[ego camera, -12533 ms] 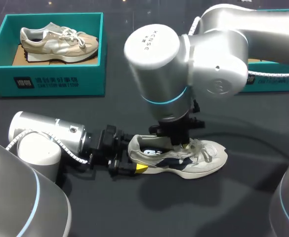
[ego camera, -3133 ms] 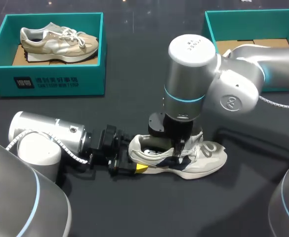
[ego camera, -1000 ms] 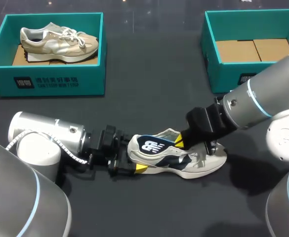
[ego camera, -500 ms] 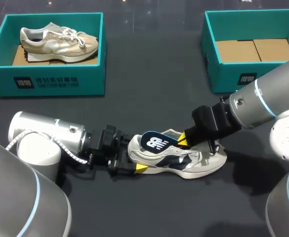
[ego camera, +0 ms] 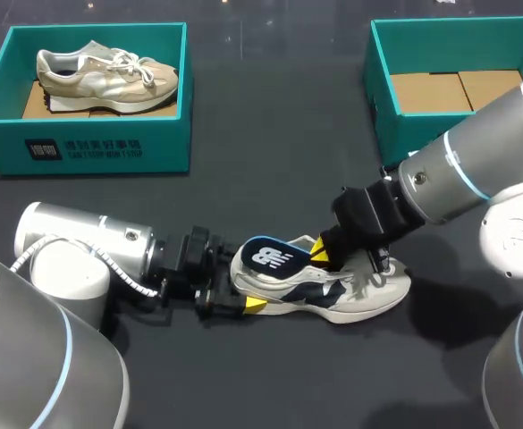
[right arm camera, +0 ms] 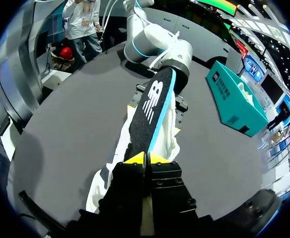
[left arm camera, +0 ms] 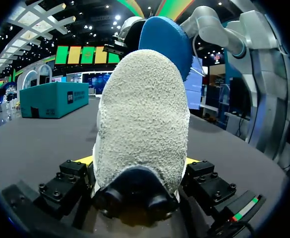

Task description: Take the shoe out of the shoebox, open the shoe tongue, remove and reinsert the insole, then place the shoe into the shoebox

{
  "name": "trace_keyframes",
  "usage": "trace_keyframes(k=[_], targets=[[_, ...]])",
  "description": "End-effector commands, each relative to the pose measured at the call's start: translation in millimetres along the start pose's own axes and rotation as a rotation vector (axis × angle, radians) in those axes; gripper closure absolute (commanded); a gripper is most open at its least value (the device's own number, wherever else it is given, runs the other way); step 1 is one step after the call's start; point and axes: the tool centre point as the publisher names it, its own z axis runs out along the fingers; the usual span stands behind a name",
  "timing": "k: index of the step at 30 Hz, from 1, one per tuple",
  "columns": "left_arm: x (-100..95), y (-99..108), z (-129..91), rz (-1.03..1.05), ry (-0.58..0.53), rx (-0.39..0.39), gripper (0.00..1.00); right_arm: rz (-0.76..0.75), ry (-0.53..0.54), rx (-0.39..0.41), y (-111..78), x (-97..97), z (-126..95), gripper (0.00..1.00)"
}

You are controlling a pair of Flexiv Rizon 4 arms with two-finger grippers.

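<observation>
Over shoe [ego camera: 333,290], right arm [ego camera: 458,179] slanted down

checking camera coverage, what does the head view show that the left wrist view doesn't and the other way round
Head view only: the beige shoe in the left shoebox, and the white shoe's side and laces. Left wrist view only: that shoe's fuzzy heel close up, gripped from both sides by the left jaws. Both: the blue insole sticking up out of the shoe, the right arm at it, the right shoebox.
</observation>
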Motion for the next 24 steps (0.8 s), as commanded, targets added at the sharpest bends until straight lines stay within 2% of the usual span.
trace_keyframes(k=[1,2,3,4,5,6,8,9,15,17,24], targets=[[1.6,2.5,-0.8,0.000,-0.001,-0.001,1.00,0.001,0.042,0.029,7.2,-8.7,4.5,1.00],[1.6,2.5,-0.8,0.000,-0.001,-0.001,1.00,0.004,0.049,0.035,7.3,-8.9,5.4,0.94],[1.6,2.5,-0.8,0.000,-0.001,-0.001,1.00,0.005,0.054,0.034,7.2,-8.9,5.8,0.66],[1.6,2.5,-0.8,0.000,-0.001,-0.001,1.00,0.007,0.055,0.036,7.2,-8.9,5.9,0.55],[1.6,2.5,-0.8,0.000,-0.001,-0.001,1.00,0.012,0.059,0.041,7.2,-8.7,5.8,0.50],[1.6,2.5,-0.8,0.000,-0.001,-0.001,1.00,0.018,0.065,0.046,7.5,-8.4,5.9,0.36],[1.6,2.5,-0.8,0.000,-0.001,-0.001,1.00,0.035,0.071,0.052,9.1,-7.9,5.7,0.21],[1.6,2.5,-0.8,0.000,-0.001,-0.001,1.00,0.047,0.076,0.058,10.5,-7.7,5.3,0.20],[1.6,2.5,-0.8,0.000,-0.001,-0.001,1.00,0.088,0.083,0.096,19.1,-7.1,3.5,0.28],[1.6,2.5,-0.8,0.000,-0.001,-0.001,1.00,0.096,0.082,0.109,22.5,-7.3,4.4,0.27],[1.6,2.5,-0.8,0.000,-0.001,-0.001,1.00,0.115,0.089,0.167,33.0,-9.6,7.1,0.32]])
